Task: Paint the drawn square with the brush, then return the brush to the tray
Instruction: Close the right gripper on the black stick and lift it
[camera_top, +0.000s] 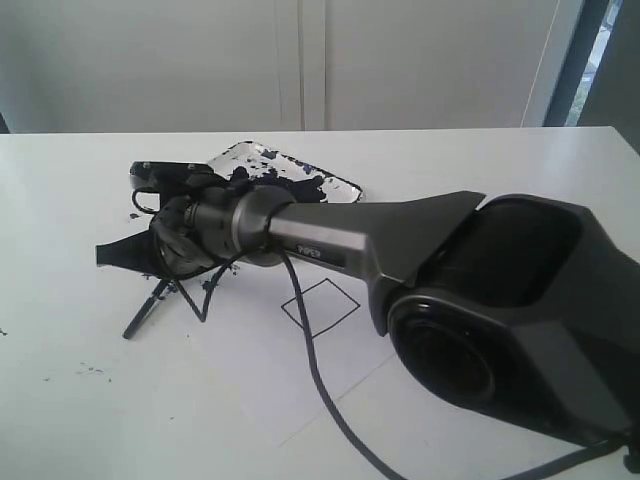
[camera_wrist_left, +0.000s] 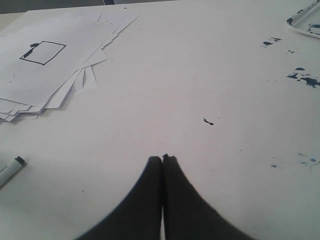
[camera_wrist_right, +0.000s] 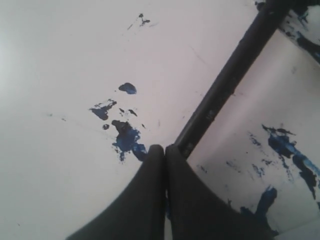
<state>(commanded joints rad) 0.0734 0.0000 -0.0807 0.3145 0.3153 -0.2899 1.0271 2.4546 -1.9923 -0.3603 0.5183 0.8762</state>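
White table (camera_top: 520, 160); pale panelled wall (camera_top: 150, 60) behind; dark-framed window (camera_top: 608, 50) far right, daylight.

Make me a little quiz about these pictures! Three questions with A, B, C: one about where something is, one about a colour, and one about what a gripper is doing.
1. Where is the drawn square?
A) in a tray
B) on white paper
C) on a wall

2. What colour are the paint splatters?
A) red
B) green
C) dark blue

3. How is the left gripper?
A) shut, holding nothing
B) wide open
C) shut on a marker

Answers:
1 B, its black outline sits on the top sheet.
2 C, the right wrist view shows blue blots.
3 A, its fingers touch with nothing between them.
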